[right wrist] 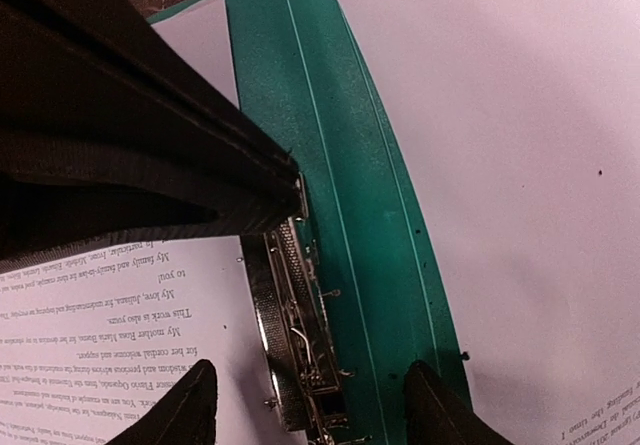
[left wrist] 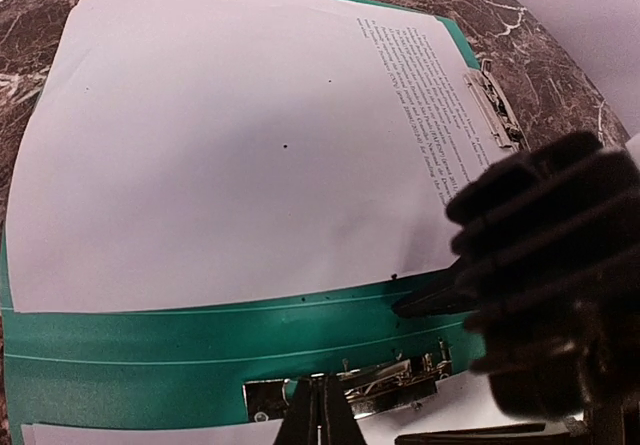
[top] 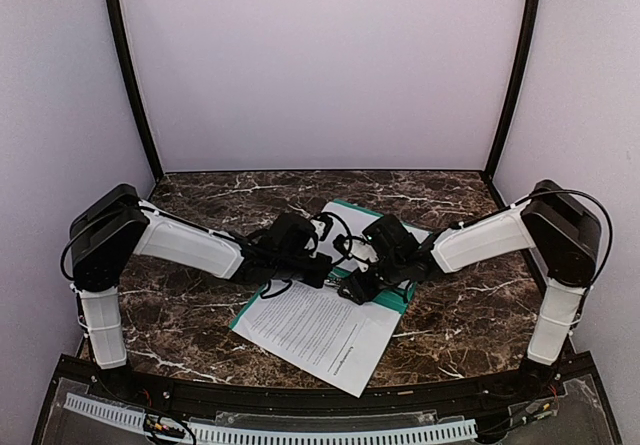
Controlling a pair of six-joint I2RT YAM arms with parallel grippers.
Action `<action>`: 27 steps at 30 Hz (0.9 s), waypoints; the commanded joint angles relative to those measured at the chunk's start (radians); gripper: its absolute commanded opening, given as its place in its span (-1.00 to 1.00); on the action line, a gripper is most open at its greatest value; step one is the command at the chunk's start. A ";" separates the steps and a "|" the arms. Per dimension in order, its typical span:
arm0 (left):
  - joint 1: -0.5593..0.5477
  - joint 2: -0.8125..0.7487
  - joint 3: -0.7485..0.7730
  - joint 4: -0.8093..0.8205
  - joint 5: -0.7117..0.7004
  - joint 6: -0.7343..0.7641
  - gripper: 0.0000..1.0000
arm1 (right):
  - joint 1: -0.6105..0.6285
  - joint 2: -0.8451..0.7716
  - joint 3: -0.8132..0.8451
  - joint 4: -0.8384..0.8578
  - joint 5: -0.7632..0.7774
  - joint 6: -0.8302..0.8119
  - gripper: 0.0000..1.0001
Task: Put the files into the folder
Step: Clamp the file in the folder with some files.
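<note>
The green folder lies open on the marble table. One file, printed side up, rests on its near half. Another white sheet covers the far half. In the left wrist view my left gripper is shut, its tips resting on the metal clip beside the green spine. In the right wrist view my right gripper is open, one finger over the printed sheet and the other at the edge of the plain sheet, straddling the clip without gripping anything.
A second metal clip sits on the folder's far right edge. Both arms meet over the folder's middle, with the left gripper's tip close to the right one. Dark marble surrounds the folder, with white walls behind.
</note>
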 commanded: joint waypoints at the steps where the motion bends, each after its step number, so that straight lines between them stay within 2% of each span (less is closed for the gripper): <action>1: -0.001 -0.009 -0.062 -0.106 0.043 -0.026 -0.99 | 0.013 0.039 -0.008 -0.016 0.068 -0.036 0.08; 4: 0.002 -0.012 -0.070 -0.104 0.045 -0.031 -0.99 | 0.016 0.039 -0.031 -0.015 0.087 -0.044 -0.11; 6: 0.005 -0.014 -0.071 -0.104 0.046 -0.034 -0.99 | 0.021 0.035 -0.046 0.014 0.092 -0.051 -0.16; 15: 0.019 -0.015 -0.072 -0.108 0.092 -0.048 -0.99 | 0.045 0.052 -0.076 0.008 0.168 -0.066 -0.14; 27: 0.054 -0.011 -0.119 -0.119 0.195 -0.095 -0.99 | 0.051 0.070 -0.108 -0.003 0.222 -0.041 -0.28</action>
